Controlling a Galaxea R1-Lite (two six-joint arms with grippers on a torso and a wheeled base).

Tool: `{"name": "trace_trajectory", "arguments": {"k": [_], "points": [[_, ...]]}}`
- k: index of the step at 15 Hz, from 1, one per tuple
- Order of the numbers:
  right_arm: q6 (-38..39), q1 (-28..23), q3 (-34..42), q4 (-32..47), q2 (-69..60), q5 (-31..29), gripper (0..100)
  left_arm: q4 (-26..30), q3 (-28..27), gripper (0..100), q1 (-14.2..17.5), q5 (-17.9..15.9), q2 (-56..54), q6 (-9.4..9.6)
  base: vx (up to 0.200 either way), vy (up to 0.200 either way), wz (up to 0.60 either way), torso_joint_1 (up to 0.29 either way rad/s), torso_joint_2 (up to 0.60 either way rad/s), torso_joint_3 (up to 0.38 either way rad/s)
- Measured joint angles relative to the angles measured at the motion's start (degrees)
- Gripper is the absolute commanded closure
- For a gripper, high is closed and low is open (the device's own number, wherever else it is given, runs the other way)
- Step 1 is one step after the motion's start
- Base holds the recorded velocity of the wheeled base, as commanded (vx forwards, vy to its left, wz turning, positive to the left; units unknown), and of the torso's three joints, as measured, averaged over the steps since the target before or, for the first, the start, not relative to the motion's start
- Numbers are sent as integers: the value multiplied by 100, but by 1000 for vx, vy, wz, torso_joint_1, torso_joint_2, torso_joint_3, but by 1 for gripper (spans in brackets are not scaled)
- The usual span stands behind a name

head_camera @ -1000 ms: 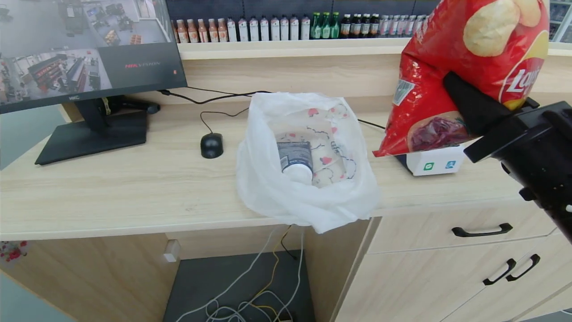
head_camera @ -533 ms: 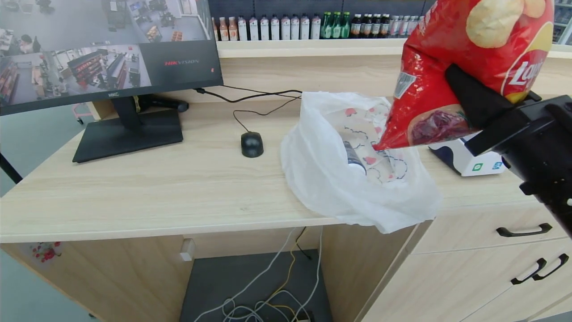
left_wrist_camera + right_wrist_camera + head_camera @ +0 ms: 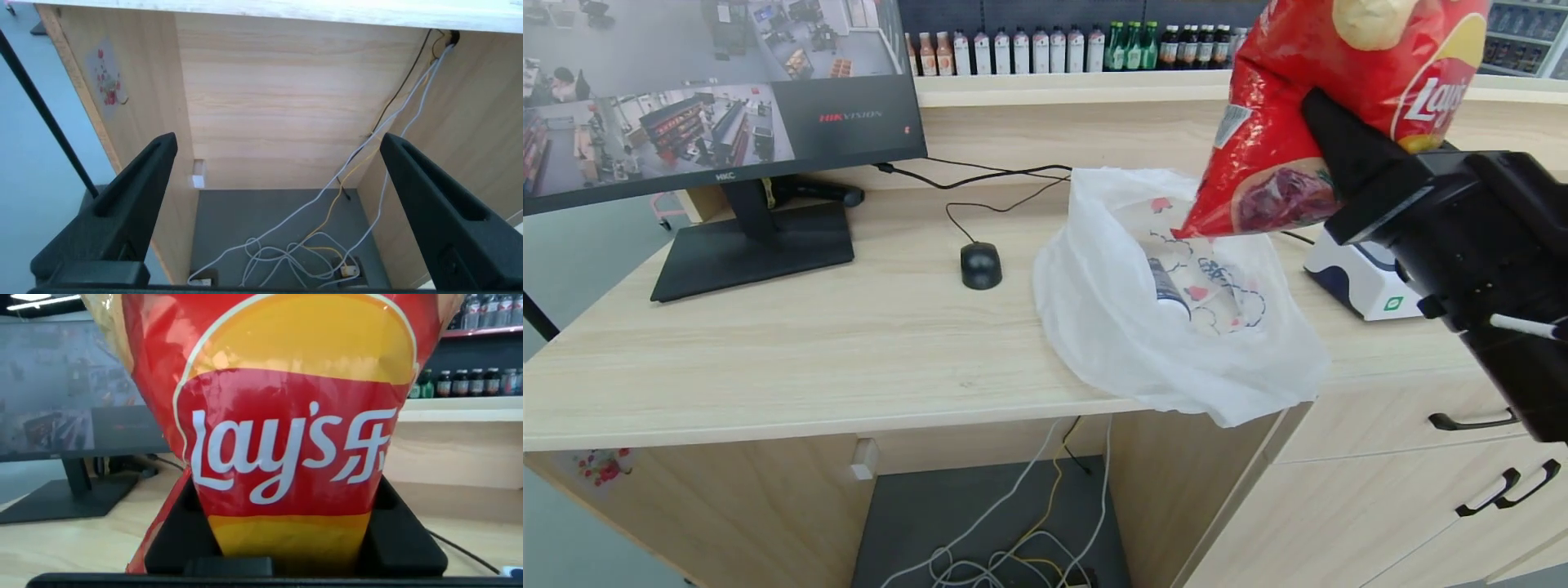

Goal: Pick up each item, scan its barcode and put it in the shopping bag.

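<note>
Crisps packet (image 3: pixel 1307 106) is clamped between the fingers of the right gripper (image 3: pixel 1343 131) and has been carried slightly left and up since half a second ago. Its lower corner is now seen over the far rim of the white shopping bag (image 3: pixel 1111 327) (a bottle (image 3: pixel 1168 290) lies inside), beside the barcode scanner (image 3: pixel 1352 282). Below the counter (image 3: pixel 849 343), the left gripper (image 3: pixel 274 204) is held wide open and empty
</note>
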Motion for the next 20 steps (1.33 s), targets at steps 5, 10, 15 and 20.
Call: {"name": "trace_trajectory", "arguments": {"k": [5, 10, 15, 20], "points": [[318, 78, -532, 44, 603, -553, 100, 0, 0, 0, -2, 0, 0, 0, 0, 0, 0, 0, 0, 0], [512, 1, -846, 83, 1185, -830, 100, 0, 0, 0, 0, 0, 0, 0, 0, 0, 0, 0, 0, 0], [525, -118, -929, 89, 1525, -1018, 100, 0, 0, 0, 0, 0, 0, 0, 0, 0, 0, 0, 0, 0], [517, -85, -783, 83, 1613, -1035, 100, 0, 0, 0, 0, 0, 0, 0, 0, 0, 0, 0, 0, 0]]}}
